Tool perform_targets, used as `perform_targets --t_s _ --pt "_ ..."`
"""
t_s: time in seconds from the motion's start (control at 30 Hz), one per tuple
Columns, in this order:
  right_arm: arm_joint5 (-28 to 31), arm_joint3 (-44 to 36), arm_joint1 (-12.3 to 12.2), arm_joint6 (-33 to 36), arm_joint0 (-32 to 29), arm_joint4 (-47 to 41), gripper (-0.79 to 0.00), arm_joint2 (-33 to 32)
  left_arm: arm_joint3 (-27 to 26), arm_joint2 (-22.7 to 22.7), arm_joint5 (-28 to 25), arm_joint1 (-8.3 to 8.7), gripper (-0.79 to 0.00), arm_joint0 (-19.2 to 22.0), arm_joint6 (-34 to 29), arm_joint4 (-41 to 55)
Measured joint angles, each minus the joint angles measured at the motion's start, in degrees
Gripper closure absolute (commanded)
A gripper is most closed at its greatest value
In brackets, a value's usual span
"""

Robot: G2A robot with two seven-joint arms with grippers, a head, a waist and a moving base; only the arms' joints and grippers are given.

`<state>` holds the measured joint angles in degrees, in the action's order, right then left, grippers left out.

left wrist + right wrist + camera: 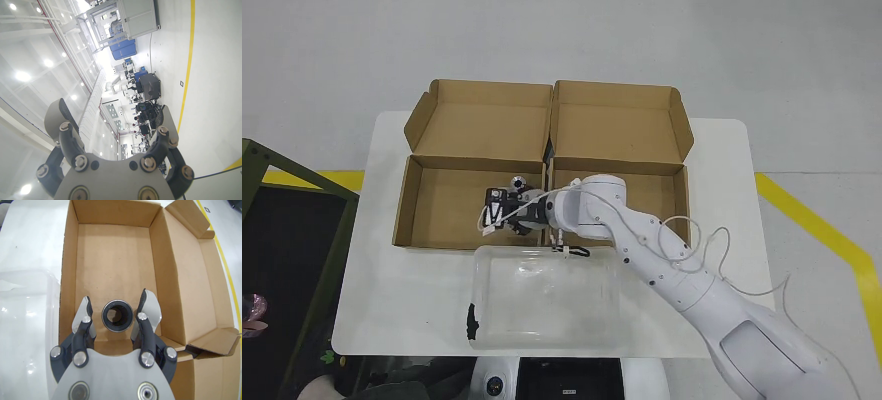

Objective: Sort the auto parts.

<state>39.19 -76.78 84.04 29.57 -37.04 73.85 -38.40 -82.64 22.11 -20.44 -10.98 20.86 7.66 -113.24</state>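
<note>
As the right gripper (116, 295) hangs with fingers spread clear of the black bushing (117, 325), which rests on the floor of the left cardboard box (113, 256) by its right end wall, the part looks delivered, while the left gripper (113, 106) gapes empty.

The top view looks straight down from well above on the white table (722, 160), taking in the left cardboard box (442, 210), the right cardboard box (662, 195) and the clear plastic bin (542, 290); the right wrist view sits close behind the right gripper (116, 296), facing down into the left cardboard box (113, 256); these two share that box, the bin's edge (24, 294) and the table; the left wrist view faces past the left gripper (113, 104) toward ceiling lights (22, 75) and distant hall machinery (149, 89).
</note>
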Motion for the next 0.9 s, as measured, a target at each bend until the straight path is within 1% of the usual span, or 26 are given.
perform_targets --t_s 0.17,0.37,0.43,0.47,0.5,0.53,0.77,0.9 --pt "0.7 -5.9 -0.8 -0.9 -1.9 1.2 -0.499 -1.8 0.0 0.0 0.0 0.00 -0.785 0.0 0.0 0.0" --pt "0.8 -14.0 -2.4 -1.4 -6.5 2.9 -0.526 -5.6 0.0 0.0 0.0 0.00 -0.785 0.0 0.0 0.0" --pt "0.6 -16.8 -3.1 -2.5 -8.8 3.7 -0.622 -7.3 0.0 0.0 0.0 0.00 -0.785 0.0 0.0 0.0" --pt "0.5 -18.0 -3.4 -3.1 -9.7 4.2 -0.646 -8.1 0.0 0.0 0.0 0.00 -0.785 0.0 0.0 0.0" --pt "0.4 -19.5 -3.8 -4.1 -11.1 5.1 -0.702 -9.1 0.0 0.0 0.0 0.00 -0.785 0.0 0.0 0.0" --pt "0.4 -20.6 -4.1 -4.8 -12.2 5.7 -0.779 -9.8 0.0 0.0 0.0 0.00 -0.785 0.0 0.0 0.0" --pt "1.9 -27.3 -6.3 -8.2 -19.9 8.9 -0.785 -15.8 0.0 0.0 0.0 0.00 -0.785 0.0 0.0 0.0" --pt "2.3 -31.2 -7.6 -10.0 -24.9 10.1 -0.785 -20.5 0.0 0.0 0.0 0.00 -0.785 0.0 0.0 0.0"
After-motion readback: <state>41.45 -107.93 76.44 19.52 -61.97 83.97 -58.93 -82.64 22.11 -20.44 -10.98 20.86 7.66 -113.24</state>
